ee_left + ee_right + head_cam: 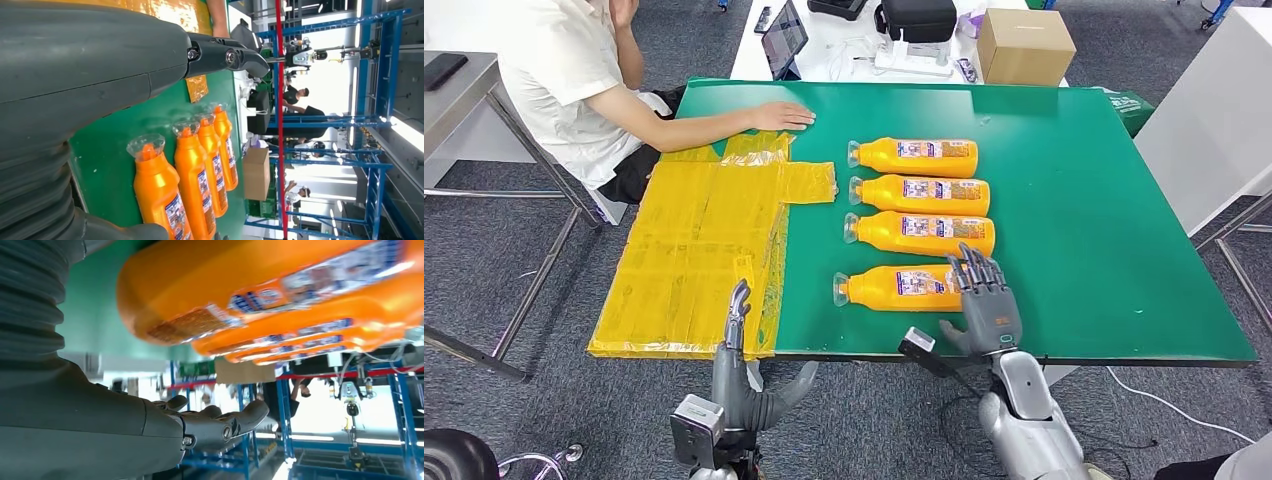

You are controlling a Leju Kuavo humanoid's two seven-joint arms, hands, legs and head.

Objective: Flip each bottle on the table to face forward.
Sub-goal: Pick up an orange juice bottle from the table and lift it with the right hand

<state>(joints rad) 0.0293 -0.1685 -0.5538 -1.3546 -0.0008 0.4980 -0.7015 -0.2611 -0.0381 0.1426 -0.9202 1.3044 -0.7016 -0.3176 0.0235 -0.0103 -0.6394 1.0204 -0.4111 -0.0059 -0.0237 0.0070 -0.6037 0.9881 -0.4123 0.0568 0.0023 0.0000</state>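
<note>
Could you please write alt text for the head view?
Four orange bottles lie in a column on a green table, caps pointing left. The right hand hovers open at the nearest bottle's base; a seated person rests a hand on the table.

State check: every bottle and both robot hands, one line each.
Farthest bottle: lying flat, label up, cap on.
Second bottle: lying flat, label up.
Third bottle: lying flat, label up.
Nearest bottle: lying flat, label up, base under the right fingers.
Right robot hand: open, over that bottle's base.
Left robot hand: open, holds nothing, at the table's near edge.
</note>
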